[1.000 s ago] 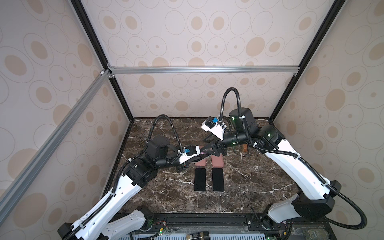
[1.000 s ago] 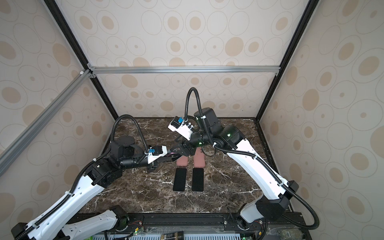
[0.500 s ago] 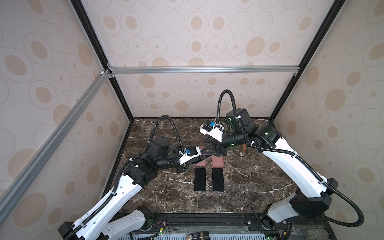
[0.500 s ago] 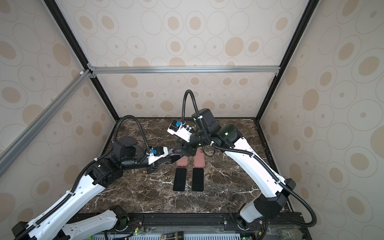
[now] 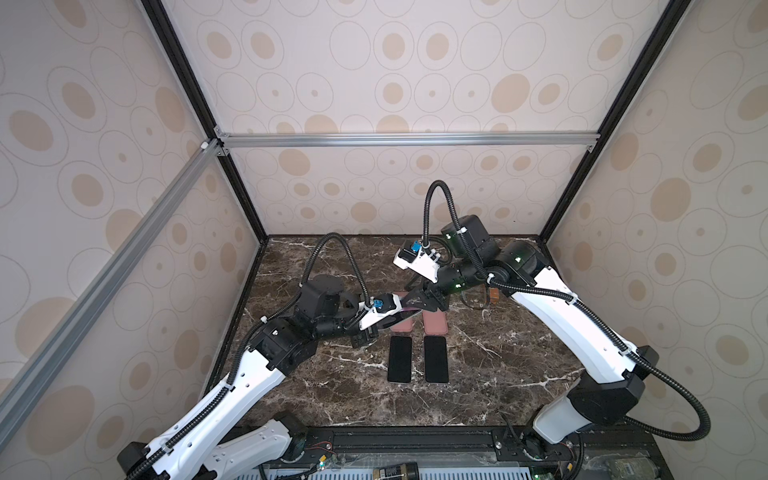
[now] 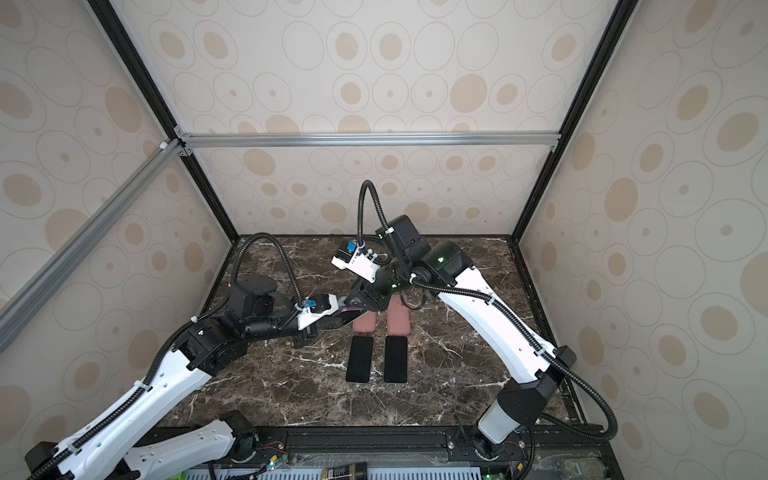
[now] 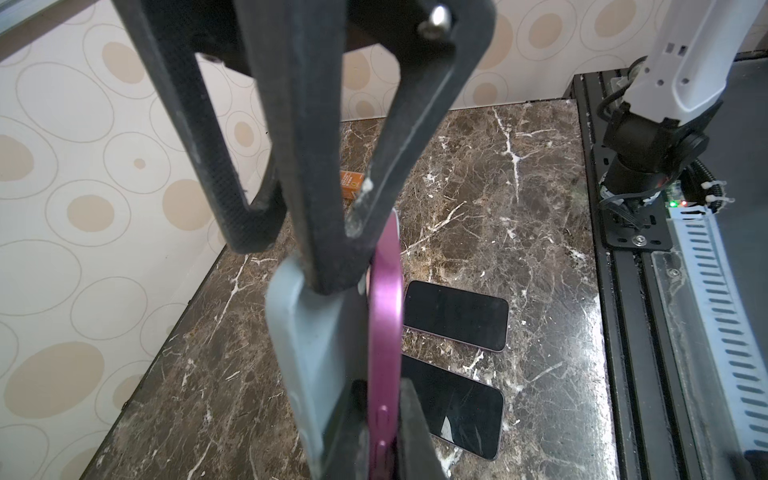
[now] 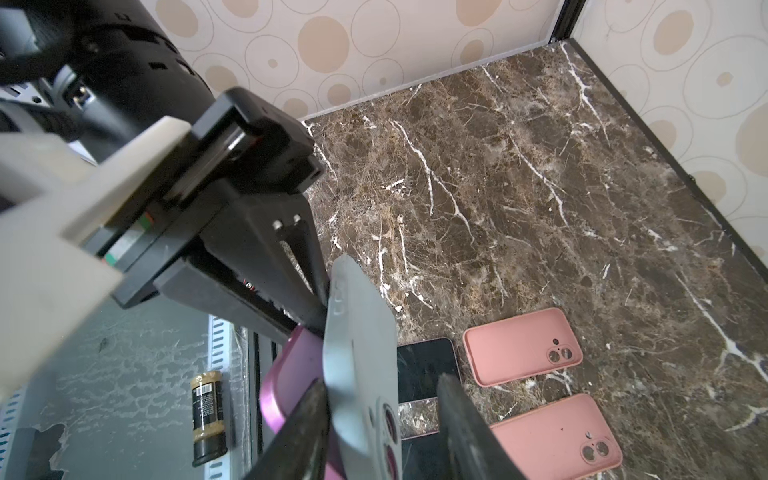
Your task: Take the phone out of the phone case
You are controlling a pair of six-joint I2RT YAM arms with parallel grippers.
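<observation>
left gripper (image 7: 382, 411) clamps phone (image 7: 384, 316) as anchor | right gripper (image 8: 384, 384) straddles case (image 8: 357, 332), jaws seemingly not pinching yet | purpose: peel case away

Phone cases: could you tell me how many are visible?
3: two empty pink cases lie side by side on the table; one grey case is held aloft against the purple phone.

Grey case (image 8: 357, 332) inside parted right claw (image 8: 380, 419), purple phone (image 8: 291, 374) alongside
</observation>
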